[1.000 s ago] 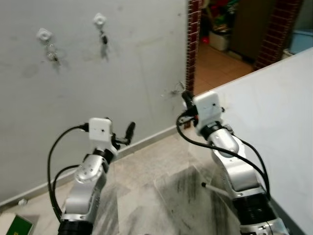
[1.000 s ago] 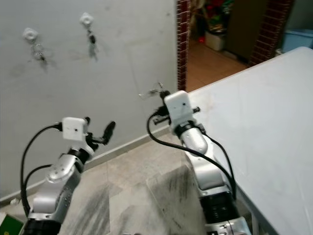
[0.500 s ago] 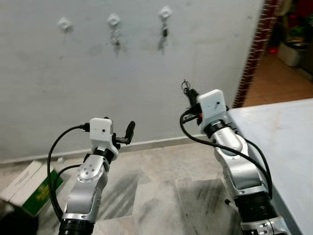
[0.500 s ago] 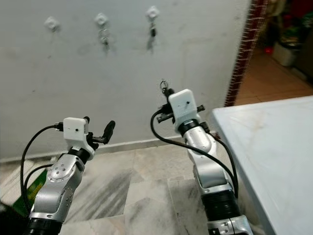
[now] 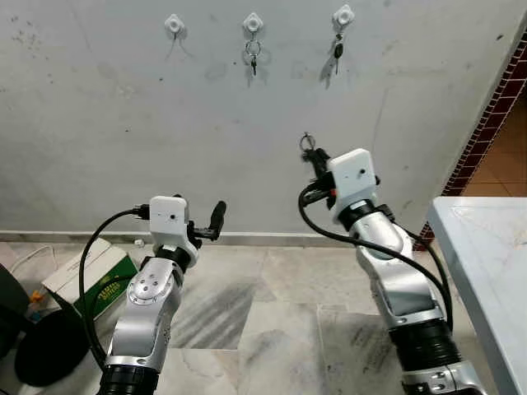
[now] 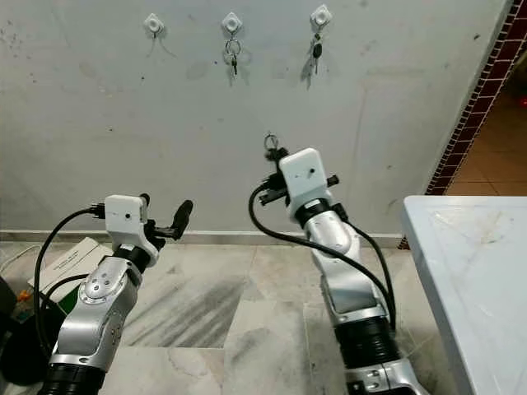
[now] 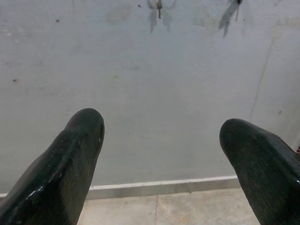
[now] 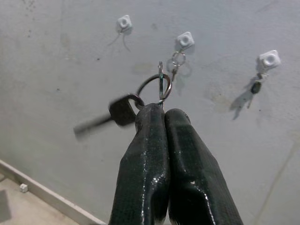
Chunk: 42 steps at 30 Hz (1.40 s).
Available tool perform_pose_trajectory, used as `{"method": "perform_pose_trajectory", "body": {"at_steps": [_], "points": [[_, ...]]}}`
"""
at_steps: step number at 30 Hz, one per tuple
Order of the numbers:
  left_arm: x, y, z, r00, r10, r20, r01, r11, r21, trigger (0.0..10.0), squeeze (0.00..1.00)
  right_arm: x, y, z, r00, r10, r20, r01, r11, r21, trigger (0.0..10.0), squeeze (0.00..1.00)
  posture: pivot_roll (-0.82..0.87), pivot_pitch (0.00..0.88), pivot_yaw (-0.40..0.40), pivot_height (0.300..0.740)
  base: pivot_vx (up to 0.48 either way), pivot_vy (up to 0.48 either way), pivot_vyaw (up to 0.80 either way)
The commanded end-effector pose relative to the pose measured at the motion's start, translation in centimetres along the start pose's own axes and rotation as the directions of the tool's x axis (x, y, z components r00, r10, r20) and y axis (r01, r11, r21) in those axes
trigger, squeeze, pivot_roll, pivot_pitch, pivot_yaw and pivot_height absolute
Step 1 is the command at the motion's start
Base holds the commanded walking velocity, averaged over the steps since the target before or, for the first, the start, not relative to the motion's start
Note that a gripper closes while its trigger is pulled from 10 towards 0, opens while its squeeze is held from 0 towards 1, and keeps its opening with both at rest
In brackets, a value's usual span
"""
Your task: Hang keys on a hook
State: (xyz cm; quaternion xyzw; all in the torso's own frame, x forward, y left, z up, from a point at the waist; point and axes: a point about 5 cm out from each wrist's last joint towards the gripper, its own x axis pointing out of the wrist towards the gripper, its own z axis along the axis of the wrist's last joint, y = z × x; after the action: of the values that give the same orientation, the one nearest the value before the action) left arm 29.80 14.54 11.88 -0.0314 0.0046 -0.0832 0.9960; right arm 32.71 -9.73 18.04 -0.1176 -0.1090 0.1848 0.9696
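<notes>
Two silver robot arms reach forward over a marble floor [image 5: 272, 304]. The left gripper [image 7: 161, 136] is spread wide, holding nothing. The right gripper [image 8: 161, 115], fingers pressed together, pinches a key ring [image 8: 154, 86] — a dark key [image 8: 119, 111] dangling from it. Beyond, on the grey wall [image 5: 123, 140], three white hooks: the left hook [image 5: 174, 23] bare, the middle hook [image 5: 253, 20] and right hook [image 5: 343, 14] each carrying keys.

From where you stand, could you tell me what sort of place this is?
Probably a hallway or entry area of a home. A plain grey wall carries a row of three white hooks, two already holding keys. The floor is marble tile, and a brick-edged doorway opens on the right.
</notes>
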Motion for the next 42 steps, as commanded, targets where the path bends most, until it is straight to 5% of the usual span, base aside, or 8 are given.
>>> {"method": "perform_pose_trajectory", "body": {"at_steps": [1, 19, 42], "points": [[0.16, 0.33, 0.14, 1.000, 0.011, -0.003, -0.011, 1.000, 0.005, 10.0, 0.00, 0.20, -0.13, 0.51, 1.000, 0.007, 0.020, -0.007, 1.000, -0.004, 10.0, 0.00, 0.00, 0.000, 0.059, 0.740, 0.000, 0.000, 0.00], [0.35, 0.29, 0.05, 1.000, -0.003, -0.019, 0.003, 1.000, -0.013, 10.0, 0.00, 0.16, -0.05, 0.32, 1.000, 0.002, 0.011, -0.002, 1.000, -0.014, 10.0, 0.00, 0.00, 0.000, 0.060, 0.740, 0.000, 0.056, 0.00], [0.45, 0.69, 0.43, 0.999, -0.023, -0.022, 0.023, 1.000, 0.002, 10.0, 0.00, 0.22, 0.01, 0.41, 1.000, -0.005, 0.013, 0.006, 1.000, -0.023, 10.0, 0.00, 0.01, 0.000, 0.072, 0.740, 0.000, 0.480, 0.00]]}}
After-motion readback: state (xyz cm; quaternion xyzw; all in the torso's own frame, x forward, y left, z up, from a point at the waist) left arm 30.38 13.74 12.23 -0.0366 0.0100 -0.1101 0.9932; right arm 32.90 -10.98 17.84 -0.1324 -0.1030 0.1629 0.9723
